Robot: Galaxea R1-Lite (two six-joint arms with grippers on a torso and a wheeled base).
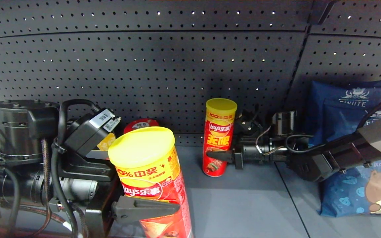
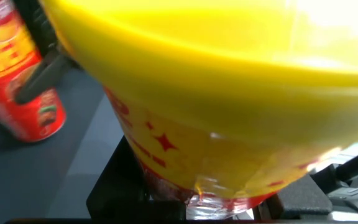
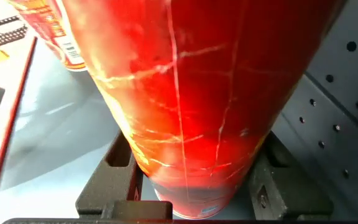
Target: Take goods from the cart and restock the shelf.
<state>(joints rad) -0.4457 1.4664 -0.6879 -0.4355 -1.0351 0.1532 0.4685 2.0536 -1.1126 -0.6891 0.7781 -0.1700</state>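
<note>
While upright, red yellow-lidded can [image 1: 219, 132].

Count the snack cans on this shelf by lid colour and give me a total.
Yellow-lidded cans: 2, the near can and the far can
Red-lidded can: 1
Total: 3

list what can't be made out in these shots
Head view: near chip can, base cut off by the bottom edge.
Head view: red-lidded item, body hidden behind the near chip can.
Head view: blue bags, partly covered by the right arm, cut by the right edge.
Left wrist view: near chip can's print, blurred.
</note>
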